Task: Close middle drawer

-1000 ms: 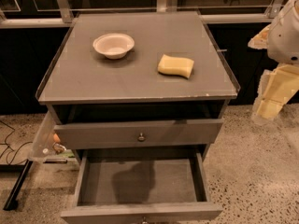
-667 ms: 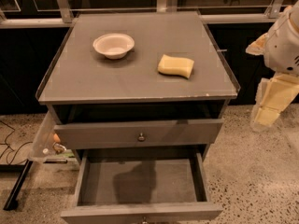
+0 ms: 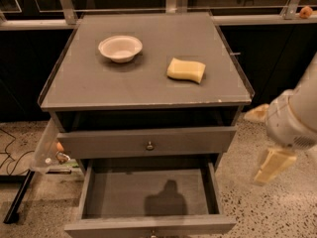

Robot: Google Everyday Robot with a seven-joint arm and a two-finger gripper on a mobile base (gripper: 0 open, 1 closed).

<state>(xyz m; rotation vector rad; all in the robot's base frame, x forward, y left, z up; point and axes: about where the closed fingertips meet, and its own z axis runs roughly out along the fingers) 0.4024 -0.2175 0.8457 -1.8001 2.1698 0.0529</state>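
grey wooden middle drawer [image 3: 119, 197] with its flat front stands pulled wide open, left of the cream two-finger gripper [image 3: 266, 140], whose fingers are spread apart, holding nothing.

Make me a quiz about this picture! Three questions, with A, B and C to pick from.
1. How is the middle drawer?
A. pulled out and empty
B. pushed shut
C. pulled out and full of toys

2. How many things lie on the cabinet top?
A. one
B. two
C. four

3. Where is the gripper?
A. inside the middle drawer
B. right of the cabinet, over the floor
C. resting on the cabinet top

Answers:
1 A, its bare grey bottom shows, with only a shadow on it.
2 B, there are just a white bowl and a yellow sponge.
3 B, it hangs beside the cabinet's right edge and touches nothing.
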